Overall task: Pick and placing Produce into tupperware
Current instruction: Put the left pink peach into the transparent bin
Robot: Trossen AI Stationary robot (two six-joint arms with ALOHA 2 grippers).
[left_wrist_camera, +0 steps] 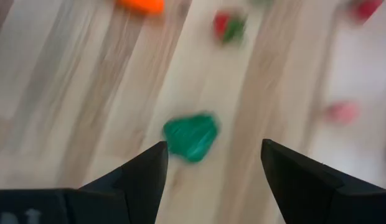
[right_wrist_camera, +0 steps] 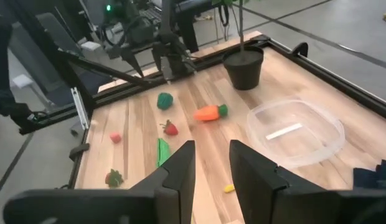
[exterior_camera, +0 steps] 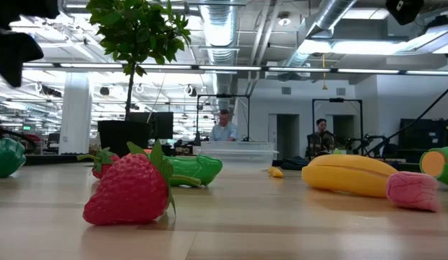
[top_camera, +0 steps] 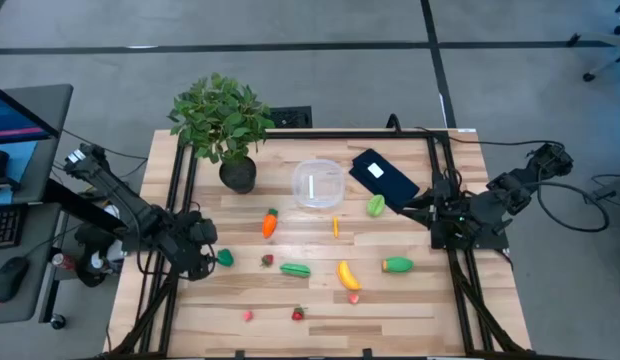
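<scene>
The clear round tupperware (top_camera: 318, 184) sits at mid-table, toward the far edge. Scattered nearer lie the orange carrot (top_camera: 270, 222), the yellow banana (top_camera: 348, 274), green pieces (top_camera: 295, 269) (top_camera: 397, 265) (top_camera: 376, 206) and small red strawberries (top_camera: 267, 260) (top_camera: 298, 314). My left gripper (top_camera: 212, 258) is open near the table's left edge, right beside a dark green piece (top_camera: 225, 257). In the left wrist view that piece (left_wrist_camera: 192, 137) lies on the wood just ahead of the spread fingers (left_wrist_camera: 213, 149), untouched. My right gripper (top_camera: 408, 208) waits at the right, fingers narrowly apart (right_wrist_camera: 211, 149), holding nothing.
A leafy potted plant (top_camera: 222, 120) in a dark pot (top_camera: 238, 175) stands at the far left. A flat black rectangle with a white label (top_camera: 383, 175) lies right of the tupperware. Pink bits (top_camera: 248, 315) (top_camera: 354, 297) rest near the near edge. People sit beyond the table.
</scene>
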